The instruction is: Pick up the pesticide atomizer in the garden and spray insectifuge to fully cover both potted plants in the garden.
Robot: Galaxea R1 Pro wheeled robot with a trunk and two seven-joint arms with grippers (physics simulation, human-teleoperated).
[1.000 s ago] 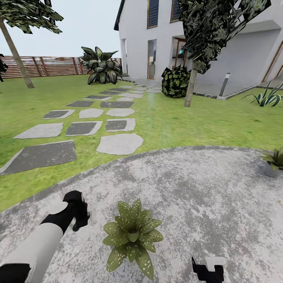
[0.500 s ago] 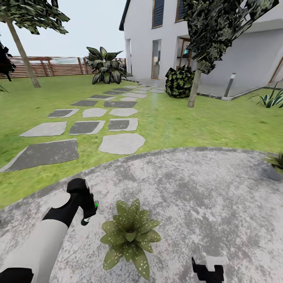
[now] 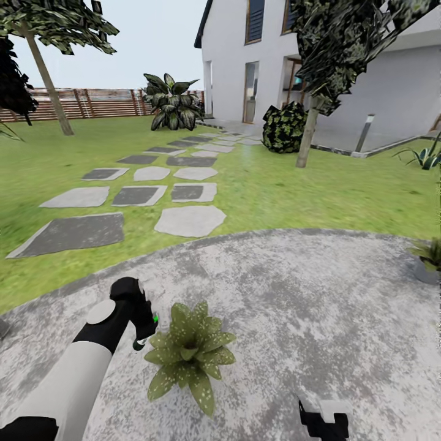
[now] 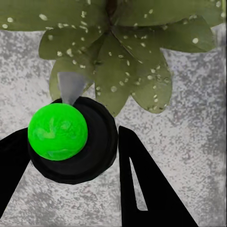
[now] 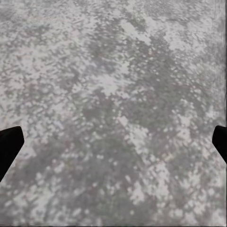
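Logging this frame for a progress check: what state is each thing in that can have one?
Left gripper: shut on the atomizer.
Black and bright green pesticide atomizer: held, nozzle pointed at the near plant.
Near speckled-leaf potted plant: upright on the paved patio.
Far grey-potted plant: upright at the patio's edge.
Right gripper: open, empty.

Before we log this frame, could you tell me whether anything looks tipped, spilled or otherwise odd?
Nothing stands out. The near potted plant sits upright on the patio, the far potted plant likewise at its edge. The left gripper holds the pesticide atomizer in its jaws beside the near plant. No spill shows.
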